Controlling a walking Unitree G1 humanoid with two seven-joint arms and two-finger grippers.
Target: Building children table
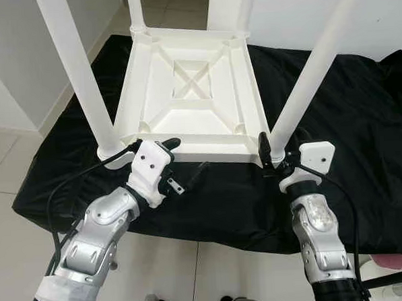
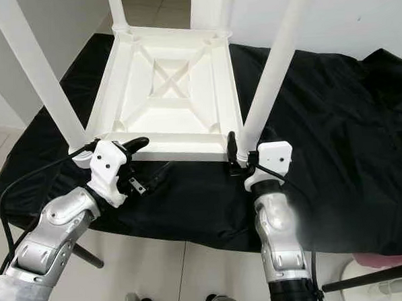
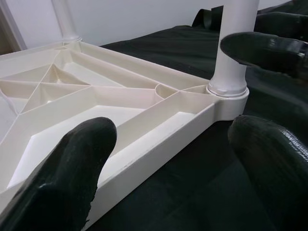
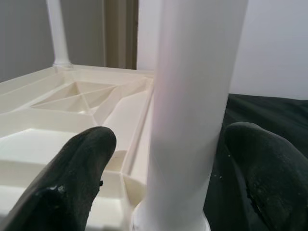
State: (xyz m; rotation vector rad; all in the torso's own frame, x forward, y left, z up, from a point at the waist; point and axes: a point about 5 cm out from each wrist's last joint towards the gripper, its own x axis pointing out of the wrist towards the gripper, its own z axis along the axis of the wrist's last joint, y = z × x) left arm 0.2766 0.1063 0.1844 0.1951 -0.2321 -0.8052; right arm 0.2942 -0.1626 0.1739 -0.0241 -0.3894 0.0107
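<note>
a: head views first. where's the table?

b: the children's table (image 1: 191,97) lies upside down on the black cloth (image 1: 363,149) over the desk, towards its far edge. all four legs stand in their corner sockets, so the build looks nearly done.

a: and the arms?

b: the left gripper (image 1: 162,154) sits at the table's near rim, beside the near-left leg (image 1: 75,69). the right gripper (image 1: 276,148) is at the base of the near-right leg (image 1: 311,70).

a: left wrist view?

b: fingers (image 3: 72,168) spread, one over the ribbed underside, the others outside the rim, gripping nothing.

a: right wrist view?

b: fingers (image 4: 82,168) apart, straddling the leg without clearly touching it. i'd judge what's left is pressing that leg home and turning the table upright.
</note>
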